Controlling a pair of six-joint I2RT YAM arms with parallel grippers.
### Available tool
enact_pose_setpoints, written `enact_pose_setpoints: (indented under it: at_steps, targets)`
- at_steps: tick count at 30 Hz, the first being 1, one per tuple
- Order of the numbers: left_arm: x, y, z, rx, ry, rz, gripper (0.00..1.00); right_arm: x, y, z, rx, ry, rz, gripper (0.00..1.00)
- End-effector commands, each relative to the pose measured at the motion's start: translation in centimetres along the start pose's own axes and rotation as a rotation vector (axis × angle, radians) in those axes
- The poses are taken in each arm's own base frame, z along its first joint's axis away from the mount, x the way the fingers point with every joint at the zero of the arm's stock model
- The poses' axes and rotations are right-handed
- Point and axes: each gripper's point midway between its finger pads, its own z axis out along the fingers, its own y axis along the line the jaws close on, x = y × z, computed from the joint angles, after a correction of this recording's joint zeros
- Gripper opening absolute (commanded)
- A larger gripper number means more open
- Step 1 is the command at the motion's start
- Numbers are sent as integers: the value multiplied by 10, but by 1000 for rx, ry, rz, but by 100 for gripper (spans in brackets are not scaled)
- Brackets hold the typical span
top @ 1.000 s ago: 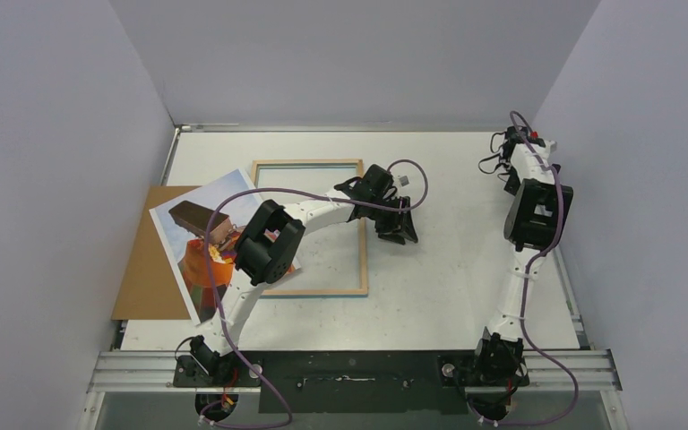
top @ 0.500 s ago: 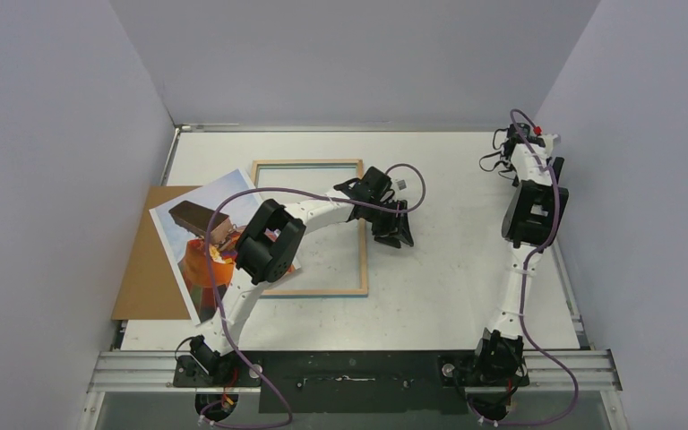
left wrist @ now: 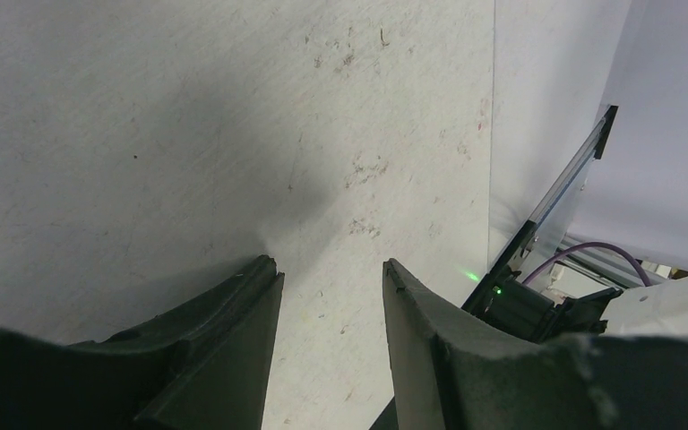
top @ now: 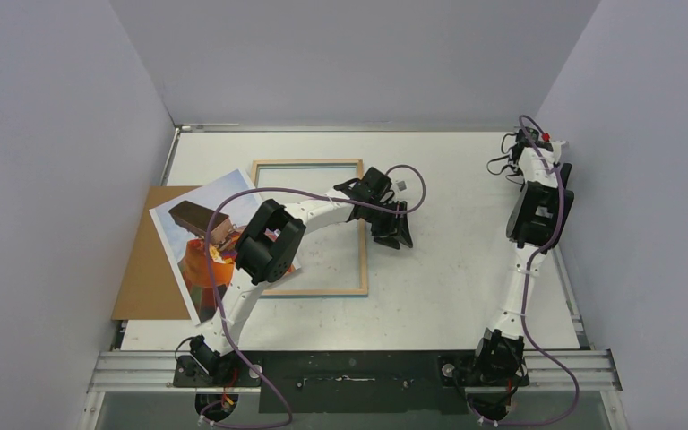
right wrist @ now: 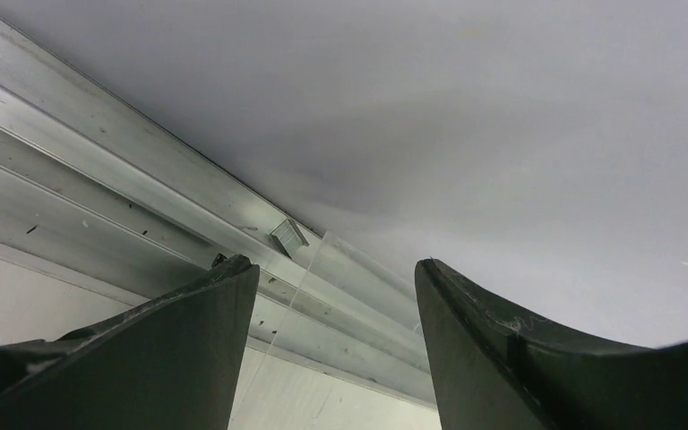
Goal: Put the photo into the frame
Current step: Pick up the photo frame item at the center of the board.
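The frame (top: 364, 260) lies flat mid-table with its light wood back up. The photo (top: 199, 240) of the orange balloon lies tilted at the left, over the frame's left side and partly under my left arm. My left gripper (top: 392, 235) is open and empty, low over the table just right of the frame's right rail; its wrist view shows only bare table between the fingers (left wrist: 233, 340). My right gripper (top: 512, 172) is open and empty at the far right near the back wall, its fingers (right wrist: 493, 349) facing the wall rail.
A plain brown backing board (top: 148, 269) lies at the left edge under the photo. Grey walls close the table at the left, back and right. A metal rail (right wrist: 98, 161) runs along the wall base near my right gripper.
My left gripper has shifted slightly left toward the frame's right rail. My right arm has swung a little further right.
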Motion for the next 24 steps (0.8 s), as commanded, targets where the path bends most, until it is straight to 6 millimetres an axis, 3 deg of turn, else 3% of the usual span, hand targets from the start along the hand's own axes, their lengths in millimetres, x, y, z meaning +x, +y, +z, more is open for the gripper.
enact_pose_setpoints:
  at_steps: [1, 15, 24]
  targets:
    - [-12, -6, -5, 23, -19, 28, 44, 0, 2, -3, -43, 19, -16, 66]
    - [-22, -11, -8, 37, -36, 40, 44, 20, -33, -27, -57, 106, -43, 60]
    - [-30, -15, -16, 36, -65, 51, 44, 21, -52, -43, -43, 116, -43, 46]
